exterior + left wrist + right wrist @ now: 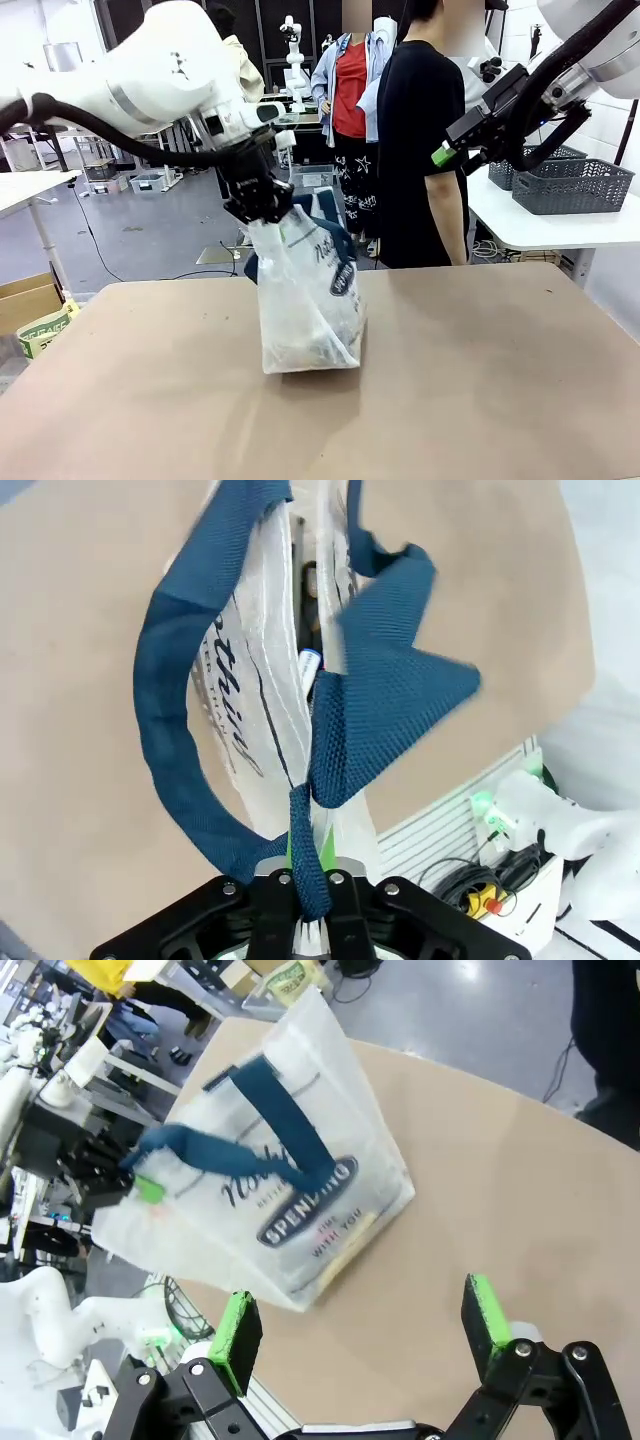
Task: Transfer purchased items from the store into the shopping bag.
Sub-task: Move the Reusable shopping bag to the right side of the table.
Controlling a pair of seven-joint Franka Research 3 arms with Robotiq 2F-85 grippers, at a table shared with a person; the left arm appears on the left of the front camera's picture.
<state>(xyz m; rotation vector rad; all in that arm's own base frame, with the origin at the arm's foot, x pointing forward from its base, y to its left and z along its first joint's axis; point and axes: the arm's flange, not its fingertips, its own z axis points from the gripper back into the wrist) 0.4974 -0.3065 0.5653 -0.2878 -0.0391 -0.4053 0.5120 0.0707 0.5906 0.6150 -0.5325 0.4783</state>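
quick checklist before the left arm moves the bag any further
1. Left hand shut on the shopping bag handle: ok.
2. Bag bottom resting on the table: ok.
3. Bag upright: not ok, it leans.
4. Right hand open, above and apart from the bag: ok.
5. Purchased items inside the bag: ok, some visible; all of them, cannot tell.
6. Person standing behind the far edge, away from the bag: ok.

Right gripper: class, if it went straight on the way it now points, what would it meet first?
Probably the shopping bag. In the wrist view the open right gripper looks down its fingers at the bag's printed side, with bare table beside it. Depth is unclear, so it might reach the tabletop first.
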